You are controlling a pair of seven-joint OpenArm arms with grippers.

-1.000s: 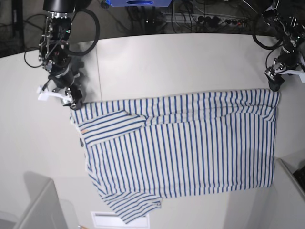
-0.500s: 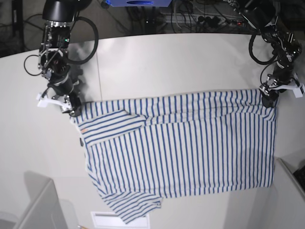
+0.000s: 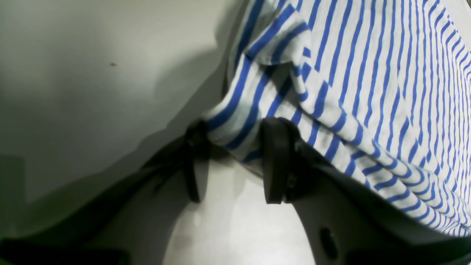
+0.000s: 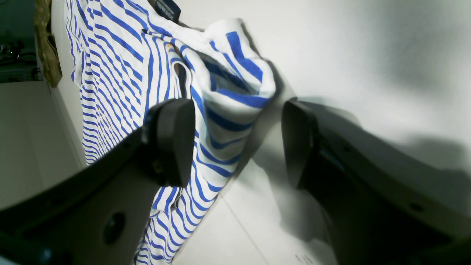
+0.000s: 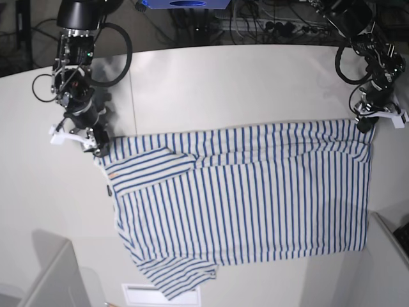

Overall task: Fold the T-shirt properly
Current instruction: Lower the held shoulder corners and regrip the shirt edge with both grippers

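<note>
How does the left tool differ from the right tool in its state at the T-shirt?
The left tool has a bunched fold of the T-shirt between its closing fingers; the right tool stands wide, with cloth bulging into the gap but not clamped. The left tool is at the hem corner; the right tool is at the collar end, near the dark tag. Both sit at the shirt's far edge.

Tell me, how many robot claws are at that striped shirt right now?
2. The left gripper is at the far right corner of the T-shirt, jaws around a bunched edge. The right gripper is at the far left corner, jaws open astride the cloth.
</note>
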